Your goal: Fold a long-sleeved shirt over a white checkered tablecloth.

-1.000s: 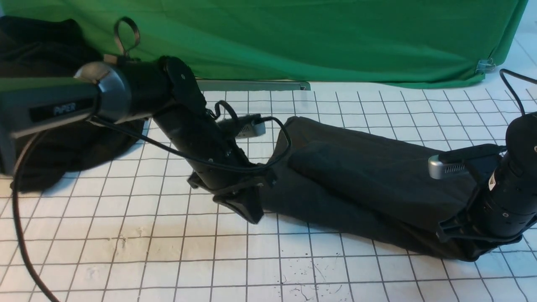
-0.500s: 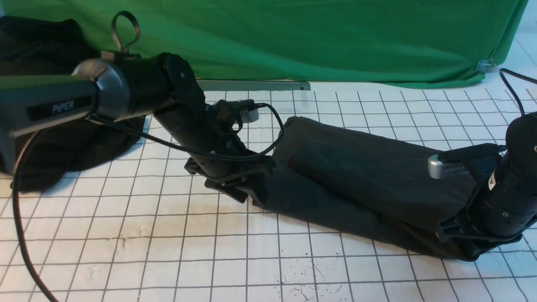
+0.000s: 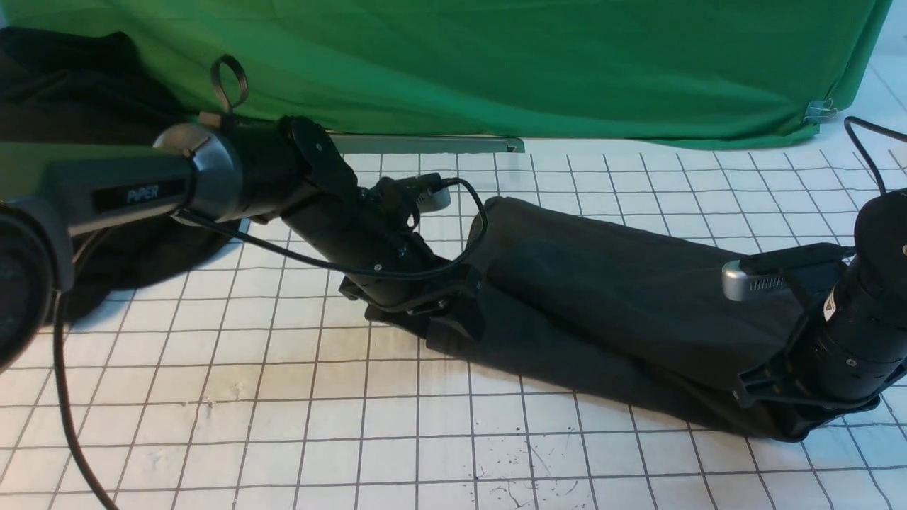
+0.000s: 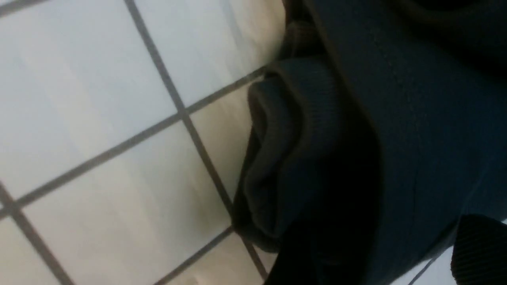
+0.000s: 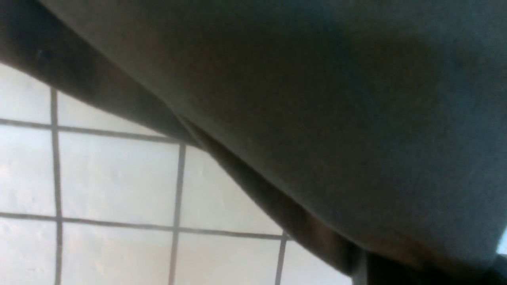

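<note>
Front view: shirt halfway folded

My left gripper (image 3: 457, 326) and right gripper (image 3: 793, 419) sit at the ends of the long-sleeved shirt (image 3: 623, 297) on the white checkered tablecloth (image 3: 283, 425); spread or pinching, I cannot tell. Next, I think: grab one end, fold across.

Quantities in view:
- Shirt (image 3: 638, 297): one.
- Tablecloth (image 3: 283, 425): one.
- Black cloth heap (image 3: 142, 258): one.
- Green backdrop (image 3: 531, 64): one.
- Arms: two, left arm (image 3: 333, 227) and right arm (image 3: 864, 312).
- Grippers: two, left gripper (image 3: 450, 322) and right gripper (image 3: 793, 414).
- Wrist cameras: two, left camera (image 3: 434, 198) and right camera (image 3: 755, 283).
- Metal rail (image 3: 425, 144): one.
- Clip (image 3: 818, 111): one.
</note>
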Robot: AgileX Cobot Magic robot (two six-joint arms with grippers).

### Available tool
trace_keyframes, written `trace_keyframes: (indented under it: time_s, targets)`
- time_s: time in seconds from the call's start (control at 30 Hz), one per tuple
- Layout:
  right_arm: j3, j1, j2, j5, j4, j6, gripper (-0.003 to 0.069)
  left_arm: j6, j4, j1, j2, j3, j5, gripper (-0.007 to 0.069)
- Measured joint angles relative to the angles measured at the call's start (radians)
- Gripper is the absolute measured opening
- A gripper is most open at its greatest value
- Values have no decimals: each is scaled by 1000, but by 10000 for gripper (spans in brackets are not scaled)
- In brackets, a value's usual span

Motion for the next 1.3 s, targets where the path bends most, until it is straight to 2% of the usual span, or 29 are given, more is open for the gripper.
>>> trace_keyframes:
  time_s: [0.03,0.13,0.17,0.2,0.23,0.3,0.43,0.6,0.93,1.1,1.23,1.3]
  targets:
    - [0,0,0,0,1,0,124,14,-7,1,3,-2,6,379]
    - [0,0,0,0,1,0,124,20,-13,1,6,-2,21,267]
    - [0,0,0,0,2,0,124,21,-18,1,8,-2,34,149]
    - [0,0,0,0,2,0,124,21,-20,1,9,-3,36,137]
    - [0,0,0,0,2,1,124,21,-24,1,9,-3,51,76]
    - [0,0,0,4,2,0,125,21,-24,1,9,-3,77,55]
    - [0,0,0,17,2,-3,125,9,4,1,-13,-3,166,55]
    - [0,0,-2,39,9,-4,125,-30,58,0,-100,-3,356,55]
    - [0,0,-6,37,17,-4,125,-75,59,-1,-140,99,378,55]
    - [0,0,-6,24,19,-3,134,-79,64,-3,-140,128,320,59]
    - [0,0,-6,23,19,-3,192,-82,59,-3,-140,129,305,99]
    - [0,0,-6,18,16,-3,283,-84,59,-3,-140,129,314,160]
